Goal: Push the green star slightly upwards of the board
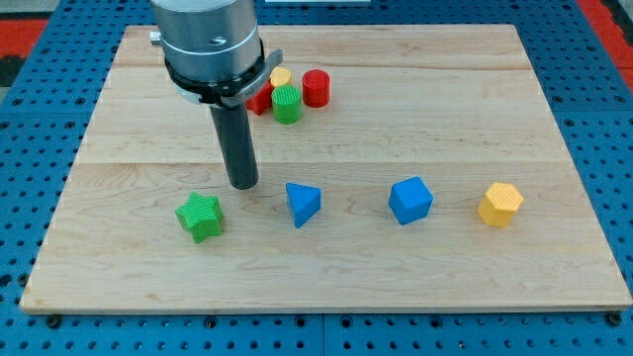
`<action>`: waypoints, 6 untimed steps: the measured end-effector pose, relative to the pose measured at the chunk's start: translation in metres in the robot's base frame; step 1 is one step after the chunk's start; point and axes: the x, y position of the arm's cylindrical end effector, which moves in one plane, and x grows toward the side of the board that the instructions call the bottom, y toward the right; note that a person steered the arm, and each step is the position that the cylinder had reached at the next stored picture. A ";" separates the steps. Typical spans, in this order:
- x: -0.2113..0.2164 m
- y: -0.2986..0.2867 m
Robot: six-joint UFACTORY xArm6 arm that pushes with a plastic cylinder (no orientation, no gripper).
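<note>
The green star (200, 217) lies near the surface's (495, 89) bottom-left corner, with my tip (243, 185) just up and to its right, apart from it; there is no hand. The pale wooden surface rests on blue pegboard (40, 59). Along the bottom edge lie a blue triangular block (303, 204), blue cube (410, 201) and yellow hexagonal block (500, 205); near the top edge cluster two red blocks (316, 88), one yellow (281, 77) and one green cylinder (287, 104).

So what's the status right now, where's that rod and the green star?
My tip down on the board, just above-right of the green star, apparently not touching. Star not yet pushed up. Blue block to its right; nothing above the star.
</note>
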 end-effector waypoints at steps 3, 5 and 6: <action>0.085 -0.017; 0.065 -0.079; 0.058 -0.061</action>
